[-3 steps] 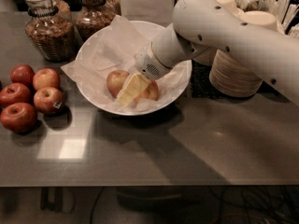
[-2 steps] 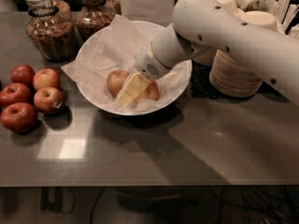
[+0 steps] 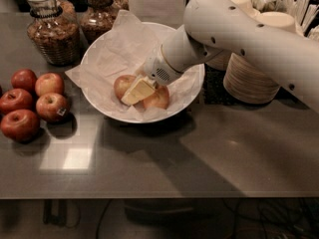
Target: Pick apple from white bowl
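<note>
Currently the tool (image 3: pixel 138 90) is resting in the white bowl (image 3: pixel 194 91), the apple (image 3: pixel 122 83) lying against it toward the dark apples (image 3: pixel 50 106); whether it is pinching, I cannot tell.

This looks like a self-serve snack counter or break-room kitchen. A dark worktop (image 3: pixel 199 158) carries glass jars (image 3: pixel 52 34) of brown dry snacks at 11 o'clock and stacked paper bowls (image 3: pixel 249 78) at 2 o'clock. What look like disposable utensils (image 3: pixel 284 1) stand at 1 o'clock, and loose apples (image 3: pixel 30 103) lie at 9 o'clock. The gripper (image 3: pixel 137 91) is down inside the paper-lined white bowl (image 3: pixel 187 101) at centre.
</note>
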Controlling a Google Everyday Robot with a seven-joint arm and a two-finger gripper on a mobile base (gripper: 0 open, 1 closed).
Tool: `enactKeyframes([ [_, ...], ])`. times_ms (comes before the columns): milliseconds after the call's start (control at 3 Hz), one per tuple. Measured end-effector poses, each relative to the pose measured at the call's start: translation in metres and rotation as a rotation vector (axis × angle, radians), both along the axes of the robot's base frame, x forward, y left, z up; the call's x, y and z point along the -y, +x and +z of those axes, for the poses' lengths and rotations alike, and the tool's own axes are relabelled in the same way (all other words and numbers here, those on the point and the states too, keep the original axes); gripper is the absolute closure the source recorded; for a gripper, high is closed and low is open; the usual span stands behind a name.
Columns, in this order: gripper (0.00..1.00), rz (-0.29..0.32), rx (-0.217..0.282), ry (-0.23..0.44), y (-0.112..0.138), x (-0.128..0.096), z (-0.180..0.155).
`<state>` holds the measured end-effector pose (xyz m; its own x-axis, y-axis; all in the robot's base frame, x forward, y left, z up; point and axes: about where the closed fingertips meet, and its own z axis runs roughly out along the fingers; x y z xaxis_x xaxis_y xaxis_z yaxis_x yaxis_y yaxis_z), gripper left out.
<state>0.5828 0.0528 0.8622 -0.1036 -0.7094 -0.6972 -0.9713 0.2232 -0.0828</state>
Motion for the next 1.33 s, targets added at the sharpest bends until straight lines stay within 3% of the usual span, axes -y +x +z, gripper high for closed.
enactKeyframes([
  [667,0.88,0.0,0.0,0.0,0.0,-0.0001,0.0],
  [1000,1.0,0.0,0.0,0.0,-0.0001,-0.0001,0.0],
  [1333,1.0,0.01,-0.002,0.01,-0.0041,-0.0014,0.0002],
])
